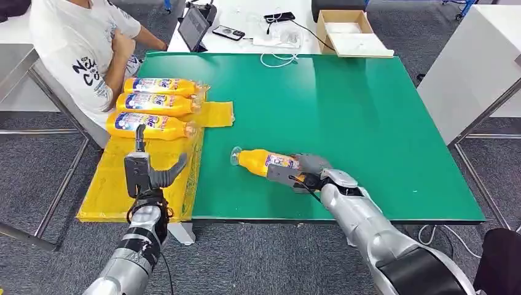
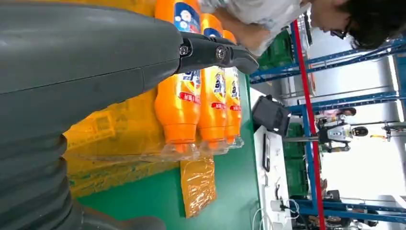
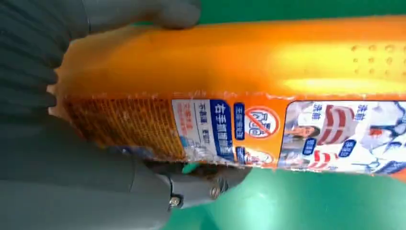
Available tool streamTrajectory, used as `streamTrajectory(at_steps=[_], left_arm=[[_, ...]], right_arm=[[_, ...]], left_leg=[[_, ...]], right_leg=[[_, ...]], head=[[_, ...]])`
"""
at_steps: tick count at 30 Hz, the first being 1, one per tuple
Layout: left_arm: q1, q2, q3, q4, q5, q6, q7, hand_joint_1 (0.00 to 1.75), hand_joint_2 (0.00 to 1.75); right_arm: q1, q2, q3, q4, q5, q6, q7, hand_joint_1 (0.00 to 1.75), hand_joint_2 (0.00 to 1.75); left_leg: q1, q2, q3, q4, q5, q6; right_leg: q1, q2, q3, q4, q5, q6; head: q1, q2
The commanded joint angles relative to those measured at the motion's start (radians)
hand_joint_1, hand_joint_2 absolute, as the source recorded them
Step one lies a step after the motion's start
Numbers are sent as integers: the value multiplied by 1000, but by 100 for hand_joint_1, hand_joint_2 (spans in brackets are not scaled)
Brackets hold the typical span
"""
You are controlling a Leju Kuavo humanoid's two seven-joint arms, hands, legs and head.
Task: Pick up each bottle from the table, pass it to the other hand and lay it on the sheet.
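An orange bottle [image 1: 263,161] is seen lying on its side on the green tabletop [image 1: 344,117], toward 6 o'clock of the surface, with its clear cap pointing to 9 o'clock. Its base end is gripped by the right hand [image 1: 302,172]. In the right wrist view the bottle [image 3: 249,91] is shown wrapped by the grey thumb on one side and dark fingers [image 3: 201,184] on the other, its printed label turned toward the camera.

The left hand [image 1: 147,173] is held above the yellow sheet [image 1: 117,184], at 7 o'clock of the tabletop; nothing is held in it, and its fingers [image 1: 140,136] are spread apart, one pointing to 12 o'clock and the thumb out to 2 o'clock.

Three more orange bottles [image 1: 158,104] are laid side by side on the sheet at 10 o'clock, caps pointing to 3 o'clock, each touching the next. The same row [image 2: 201,91] is seen in the left wrist view, behind one dark finger. A small folded yellow bag [image 1: 216,114] is seen just beside their caps.

A seated person in a white shirt [image 1: 80,43] is placed at 10 o'clock, beyond the sheet. At 12 o'clock, past the green surface, a tablet [image 1: 193,27], a phone [image 1: 228,32] and an open cardboard box [image 1: 350,32] are seen.
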Motion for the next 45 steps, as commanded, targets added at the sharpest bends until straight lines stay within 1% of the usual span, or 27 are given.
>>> streamTrajectory(at_steps=[1,9,11,13,14,15,16,17,18,19,21,22,23,24,25,28,29,30,32,34,35,39,40,41,42,43,45], left_arm=[[-46,-6,7,91,6,-1,3,0,175],[-46,-6,7,91,6,-1,3,0,175],[-40,-6,8,85,8,-1,3,0,175],[-11,-8,11,46,6,-10,8,0,175],[8,-10,11,18,5,-23,17,0,175],[23,-13,9,-8,9,-43,29,0,175],[47,-22,2,-44,16,-88,59,0,175],[56,-28,-6,-60,33,-134,89,0,175],[63,-38,-18,-73,61,-192,122,0,175],[64,-42,-30,-75,74,-224,138,0,175],[61,-49,-41,-74,79,-225,145,0,175],[58,-48,-47,-67,97,-251,157,0,175],[56,-52,-57,-66,139,-317,178,0,175],[56,-54,-65,-65,151,-341,188,0,175],[54,-59,-87,-68,182,-389,204,0,175],[62,-60,-140,-101,237,-449,228,0,175],[65,-58,-146,-108,238,-452,228,0,175],[67,-60,-150,-117,240,-452,230,0,175],[67,-60,-150,-117,240,-452,230,0,175],[70,-56,-151,-123,244,-454,233,0,175],[70,-56,-151,-123,244,-454,233,0,175],[71,-53,-153,-124,245,-454,234,0,175],[72,-51,-159,-128,258,-472,239,0,175],[76,-50,-168,-137,269,-495,241,0,175],[84,-48,-182,-157,283,-528,246,0,175],[93,-45,-191,-177,305,-568,252,0,175],[111,-38,-212,-215,367,-654,278,0,175]], right_arm=[[54,-1,82,100,2,12,17,175,175],[54,-1,82,100,2,12,17,175,175],[67,5,57,82,-25,-34,2,175,175],[106,25,-20,12,-95,-198,-82,175,175],[139,36,-64,-56,-128,-301,-153,175,175],[185,55,-136,-150,-184,-397,-225,175,175],[275,73,-203,-354,-195,-530,-297,175,175],[347,87,-248,-518,-227,-557,-305,175,175],[426,105,-289,-712,-234,-629,-328,175,175],[458,117,-307,-789,-253,-656,-355,175,175],[486,111,-308,-856,-247,-641,-329,175,175],[494,120,-324,-873,-240,-675,-352,175,175],[508,143,-354,-900,-245,-763,-431,175,175],[515,149,-362,-919,-256,-788,-457,175,175],[542,161,-378,-973,-246,-862,-509,175,175],[584,244,-487,-1058,-212,-862,-627,175,175],[587,248,-492,-1061,-213,-862,-633,175,175],[590,249,-491,-1063,-214,-862,-635,175,175],[590,249,-491,-1063,-214,-862,-635,175,175],[585,250,-494,-1055,-215,-862,-638,175,175],[585,250,-494,-1055,-215,-862,-638,175,175],[582,252,-497,-1049,-215,-862,-641,175,175],[582,256,-504,-1059,-213,-862,-641,175,175],[584,254,-502,-1057,-213,-862,-641,175,175],[585,250,-500,-1046,-218,-862,-641,175,175],[584,242,-490,-1027,-226,-862,-641,175,175],[580,220,-465,-990,-238,-857,-640,175,175]], left_leg=[[1,-2,2,-1,0,1],[1,-2,3,-2,0,1],[1,-2,3,-1,0,0],[1,-2,3,-2,0,1],[1,-1,3,-1,0,0],[1,-1,4,-2,0,1],[1,0,4,-2,0,0],[1,2,4,-2,-1,1],[1,2,2,-1,-1,0],[1,2,1,-1,-2,0],[0,2,-4,1,-2,0],[0,-3,-5,1,-2,0],[-1,-5,-7,1,-1,0],[0,-3,-8,1,-2,1],[0,-4,-10,0,-1,1],[0,-4,-10,2,-3,2],[0,-4,-12,1,-2,1],[0,-2,-13,1,-1,1],[-1,-2,-11,0,-2,1],[-1,-2,-13,0,-1,1],[-1,-2,-11,0,-2,1],[-1,0,-12,0,-1,1],[-1,1,-9,0,-3,1],[-1,-1,-12,0,-1,1],[-1,-1,-10,0,-2,1],[-1,-1,-12,0,-1,1],[-1,0,-8,0,-3,2]], right_leg=[[2,-3,4,-2,0,-2],[2,-4,4,-3,0,-2],[1,-3,3,-2,-1,-2],[2,-3,4,-3,0,-2],[2,-2,4,-2,0,-1],[2,-3,5,-3,0,-3],[2,-1,5,-3,0,-2],[2,0,4,-3,0,-3],[2,1,2,-2,0,-2],[2,0,1,-1,-1,-3],[1,0,-3,2,-2,-3],[1,-4,-3,3,-4,-3],[0,-5,-5,2,-3,-2],[1,-4,-5,2,-3,-3],[1,-4,-7,1,-2,-1],[0,-5,-6,3,-5,-2],[0,-4,-9,2,-3,-2],[-1,-3,-11,2,-3,-2],[0,-3,-9,1,-3,-2],[0,-2,-11,1,-1,-2],[0,-3,-9,1,-3,-3],[0,-1,-11,0,-1,-2],[0,-1,-8,0,-2,-3],[0,-2,-10,0,-2,-2],[0,-2,-8,0,-3,-3],[0,-2,-10,0,-2,-2],[1,-1,-6,0,-3,-3]], head=[[0,0],[0,0],[0,0],[0,0],[0,0],[0,0],[0,0],[0,0],[0,0],[0,0],[0,0],[-1,0],[0,0],[-1,0],[0,0],[0,0],[0,0],[0,0],[0,0],[0,0],[0,0],[-1,0],[0,0],[-1,0],[0,0],[0,0],[0,0]])
